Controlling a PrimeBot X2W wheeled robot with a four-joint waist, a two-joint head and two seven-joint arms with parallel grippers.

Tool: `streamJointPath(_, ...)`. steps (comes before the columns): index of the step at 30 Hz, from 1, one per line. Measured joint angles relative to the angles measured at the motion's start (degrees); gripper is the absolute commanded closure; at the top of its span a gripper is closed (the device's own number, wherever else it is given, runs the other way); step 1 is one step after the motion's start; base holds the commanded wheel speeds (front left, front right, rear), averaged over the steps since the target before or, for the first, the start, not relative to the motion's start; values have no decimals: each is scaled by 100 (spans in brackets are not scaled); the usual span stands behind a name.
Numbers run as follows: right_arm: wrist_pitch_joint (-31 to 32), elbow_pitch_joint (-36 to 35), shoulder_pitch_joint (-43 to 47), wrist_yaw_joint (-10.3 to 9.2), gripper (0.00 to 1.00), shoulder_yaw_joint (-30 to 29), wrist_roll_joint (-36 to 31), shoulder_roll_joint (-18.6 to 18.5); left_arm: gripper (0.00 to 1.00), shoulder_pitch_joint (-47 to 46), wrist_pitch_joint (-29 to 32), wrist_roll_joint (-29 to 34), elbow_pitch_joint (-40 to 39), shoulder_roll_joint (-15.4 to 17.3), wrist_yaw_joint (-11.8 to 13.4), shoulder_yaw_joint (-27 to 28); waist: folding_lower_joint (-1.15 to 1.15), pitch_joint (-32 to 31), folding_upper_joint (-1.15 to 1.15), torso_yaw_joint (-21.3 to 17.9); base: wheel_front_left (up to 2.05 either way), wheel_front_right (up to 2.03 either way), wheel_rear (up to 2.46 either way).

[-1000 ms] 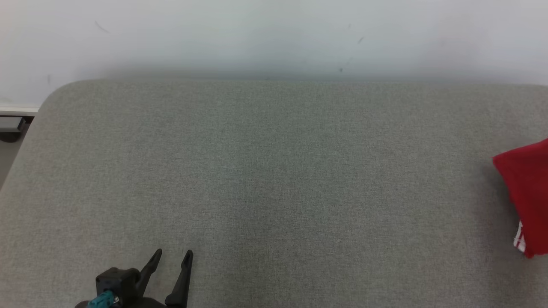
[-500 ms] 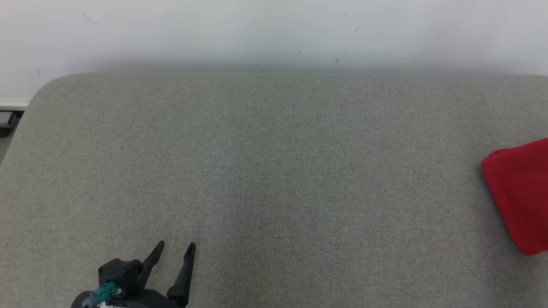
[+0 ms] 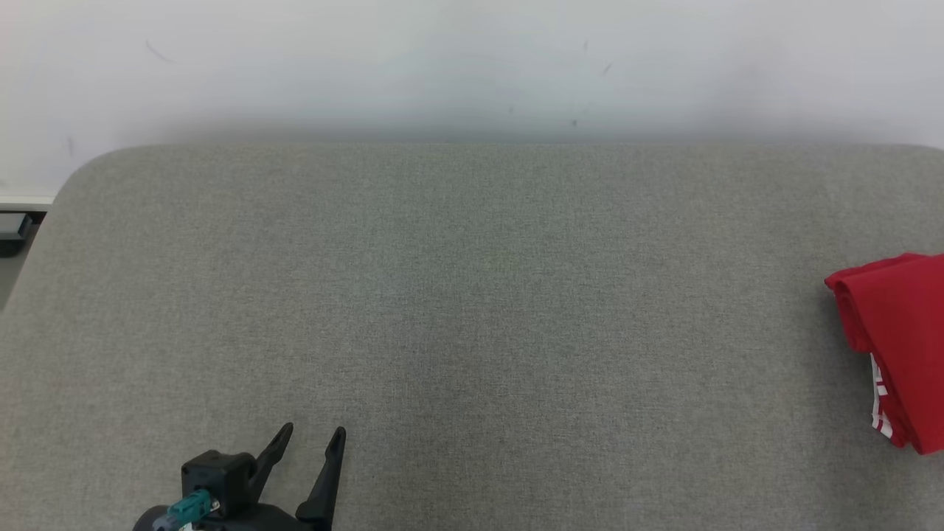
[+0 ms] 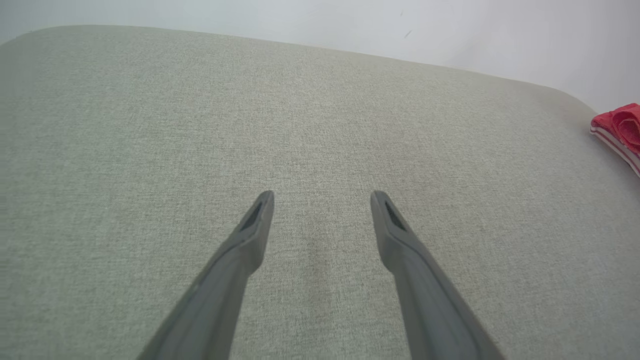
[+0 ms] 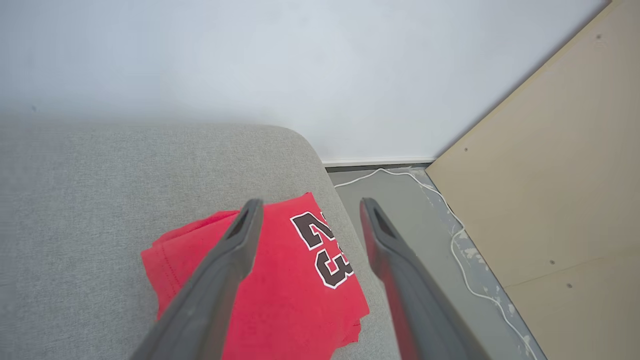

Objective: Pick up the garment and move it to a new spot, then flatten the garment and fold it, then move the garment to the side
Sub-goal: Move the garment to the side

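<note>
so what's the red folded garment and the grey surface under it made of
Red folded garment: looks like soft knit jersey cloth, matte, judging by its limp folds and stitched edge. Grey padded surface: seems woven upholstery fabric, matte, with a fine visible weave.

left hand (image 3: 313,430): two long black fingers (image 3: 324,479), narrow, tapering to pointed tips, matte finish; behind them a boxy black wrist block (image 3: 217,472) with a teal connector (image 3: 193,506) on its side and a bit of white below that. Close up, the fingers read dark grey, each with a slim slot recess just under the tip on the inner face. right hand (image 5: 311,202): same dark grey pair, same slotted tips
</note>
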Motion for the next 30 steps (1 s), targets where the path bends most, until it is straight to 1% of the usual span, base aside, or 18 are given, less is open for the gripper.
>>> streamJointPath(4,-327,-88,5,33,0,154,408,516,0,-1,-55,26,16,-7,0,4,0,-85,0,20,0,0,0)
streamJointPath(7,-669,-168,34,196,0,297,702,814,0,-11,-160,83,4,10,1,21,0,-160,0,32,0,0,0)
streamJointPath(8,-802,-179,51,215,0,301,799,904,0,-21,-197,91,0,12,2,38,0,-185,0,35,0,0,0)
streamJointPath(10,-1044,-222,153,321,0,366,870,1027,0,-68,-294,96,-24,10,4,88,0,-237,0,41,0,0,0)
streamJointPath(12,-1326,-226,291,372,0,381,1032,1199,0,-155,-365,97,-53,12,9,154,0,-290,0,47,0,0,0)
streamJointPath(14,-1602,-223,456,469,0,421,1112,1324,0,-212,-470,110,-60,11,10,188,0,-348,0,52,0,0,0)
streamJointPath(17,-1987,-349,773,495,0,412,1246,1578,0,-237,-580,129,-75,-4,55,256,0,-443,0,61,0,0,0)
streamJointPath(18,-2114,-402,898,567,0,431,1305,1652,0,-236,-628,134,-83,-10,58,288,0,-476,0,65,0,0,0)
streamJointPath(21,-2484,-479,1198,658,0,454,1433,1850,0,-236,-735,134,-87,-34,107,391,0,-563,0,83,0,0,0)
streamJointPath(23,-2731,-566,1345,667,0,479,1448,1973,0,-231,-793,134,-85,-63,111,448,0,-617,0,95,0,0,0)
streamJointPath(25,-2951,-616,1486,727,0,577,1473,2114,0,-216,-860,121,-85,-99,141,548,0,-672,0,101,0,0,0)
streamJointPath(28,-3215,-662,1648,814,0,684,1482,2254,0,-192,-912,115,-86,-115,153,625,0,-750,0,92,0,0,0)
streamJointPath(30,-3378,-639,1714,834,0,689,1503,2288,0,-137,-922,80,-77,-141,158,704,0,-797,0,78,0,0,0)
